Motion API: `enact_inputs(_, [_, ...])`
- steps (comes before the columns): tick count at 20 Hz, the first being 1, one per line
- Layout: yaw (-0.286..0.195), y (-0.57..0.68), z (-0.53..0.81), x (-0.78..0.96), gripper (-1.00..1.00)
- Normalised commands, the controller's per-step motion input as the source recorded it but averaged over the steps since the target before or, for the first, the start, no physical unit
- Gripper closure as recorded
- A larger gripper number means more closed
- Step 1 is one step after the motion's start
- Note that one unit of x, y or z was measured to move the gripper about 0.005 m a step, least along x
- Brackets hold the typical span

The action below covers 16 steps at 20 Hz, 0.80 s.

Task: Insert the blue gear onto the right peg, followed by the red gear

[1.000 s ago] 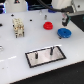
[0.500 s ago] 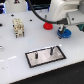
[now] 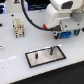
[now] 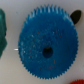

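Plate (image 3: 44, 56): near centre, both pins bare, right peg (image 3: 50, 50) unfilled | blue gear (image 4: 45, 46): fills the wrist view, lying flat on the table, not yet mounted | gripper: fingers unseen, grasp cannot be told | red gear: partly visible | both insertions outstanding.

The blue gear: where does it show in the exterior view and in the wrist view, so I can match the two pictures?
Exterior view: a good part of the blue gear shows, at the exterior view's right beneath the white arm, beyond the grey plate.
Wrist view: the blue gear fills most of the picture, lying flat, its dark centre hole visible.
Shared landmark: the gear's own bright blue on the white table.
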Motion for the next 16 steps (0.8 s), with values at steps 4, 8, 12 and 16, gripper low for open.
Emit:
enact_inputs(4, [0.000,0.03,0.00,-0.45,-1.00])
enact_inputs(8, [0.000,0.01,0.00,-0.64,-1.00])
enact_inputs(12, [0.000,0.00,-0.07,-0.29,1.00])
enact_inputs(16, [0.000,-0.05,-0.10,-0.26,1.00])
